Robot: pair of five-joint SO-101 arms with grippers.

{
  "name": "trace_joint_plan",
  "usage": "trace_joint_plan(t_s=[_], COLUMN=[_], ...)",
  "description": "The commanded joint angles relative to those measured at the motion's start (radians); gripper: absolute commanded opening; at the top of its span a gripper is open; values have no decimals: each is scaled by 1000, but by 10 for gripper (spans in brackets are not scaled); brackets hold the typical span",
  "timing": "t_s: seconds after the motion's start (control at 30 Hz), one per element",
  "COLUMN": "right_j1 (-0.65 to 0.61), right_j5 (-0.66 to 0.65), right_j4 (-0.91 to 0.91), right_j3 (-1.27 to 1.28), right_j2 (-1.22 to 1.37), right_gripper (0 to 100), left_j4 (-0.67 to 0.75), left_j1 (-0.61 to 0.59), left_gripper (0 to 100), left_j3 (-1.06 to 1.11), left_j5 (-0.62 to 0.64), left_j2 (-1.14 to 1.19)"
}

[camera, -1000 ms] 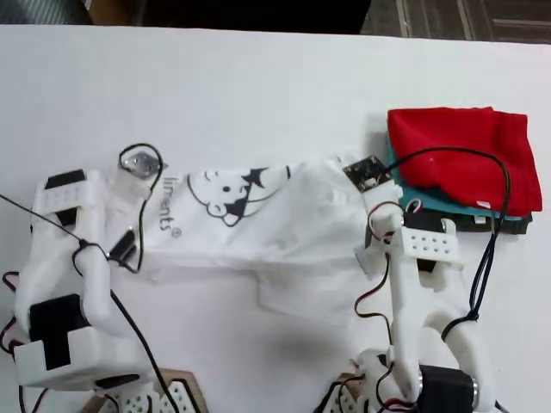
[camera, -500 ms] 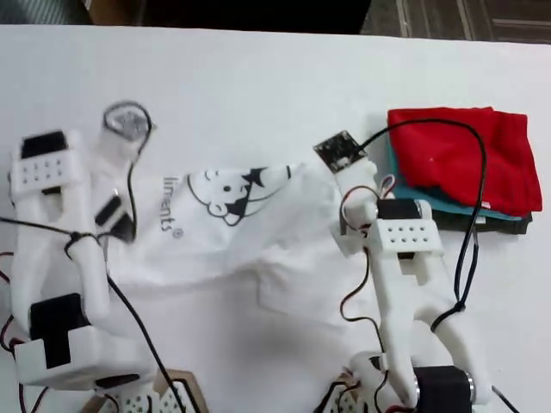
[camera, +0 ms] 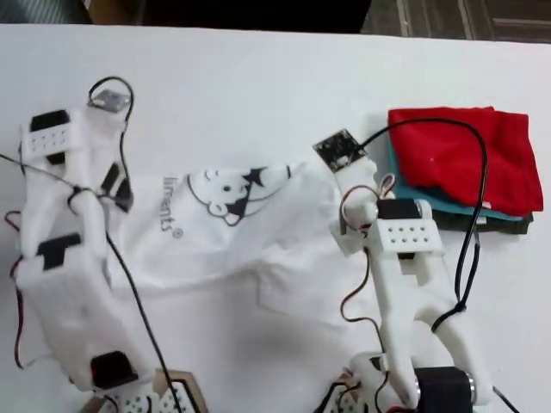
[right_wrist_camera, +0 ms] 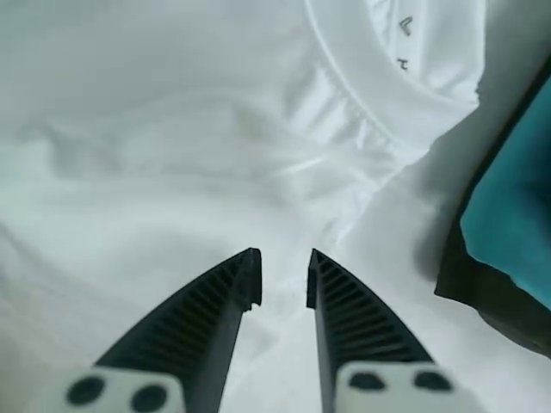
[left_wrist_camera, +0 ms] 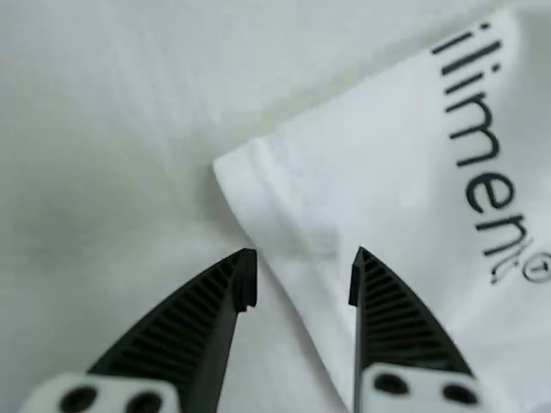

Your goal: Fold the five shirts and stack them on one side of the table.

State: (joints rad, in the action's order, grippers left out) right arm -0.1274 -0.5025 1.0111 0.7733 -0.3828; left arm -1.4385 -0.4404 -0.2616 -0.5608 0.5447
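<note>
White tabletop (camera: 258,60) carries the whole job. One white shirt (camera: 258,232) lies partly folded and rumpled at centre frame in the high view, with its printed panel toward the left. A stack sits at the right edge: red shirt (camera: 461,155) on top, teal shirt (right_wrist_camera: 508,224) beneath, and a dark layer (camera: 482,225) under that.

Changes I log over the last second:
- The left arm has drawn back from the shirt's left edge and risen toward the upper left of the high frame.
- The right arm has shifted left, away from the stack, and has then held position for the last half second.
- The white shirt has barely moved.

Current state:
- The left gripper (left_wrist_camera: 299,275) hovers with its jaws wide and nothing between them. A shirt corner (left_wrist_camera: 232,172) lies just ahead of the tips.
- The right gripper (right_wrist_camera: 282,280) hangs over the cloth short of the collar (right_wrist_camera: 362,95). Its jaws are narrowly parted and also empty.

My assessment is that both arms have let go and neither holds cloth, so I take this as a reset between folds. The white shirt is only partly folded and off the stack. The next grasp looks likely at the left corner, and a shallow pinch there risks catching only the hem.
</note>
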Motion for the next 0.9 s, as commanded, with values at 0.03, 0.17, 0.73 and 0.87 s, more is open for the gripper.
trace_joint_plan(t_s=[0.03,0.17,0.73,0.87], right_j1=[-8,-10,-10,-12], right_j5=[8,8,9,9], right_j4=[-4,-4,-5,-8], right_j3=[-35,-34,-107,-110], right_j2=[-38,-36,147,148], right_gripper=[101,101,101,101], left_j4=[-6,-54,-144,-239], left_j1=[-11,-6,2,17], left_gripper=[195,190,40,96], left_j3=[-173,-282,-395,-484], left_j5=[14,15,15,26], left_j2=[104,161,258,258])
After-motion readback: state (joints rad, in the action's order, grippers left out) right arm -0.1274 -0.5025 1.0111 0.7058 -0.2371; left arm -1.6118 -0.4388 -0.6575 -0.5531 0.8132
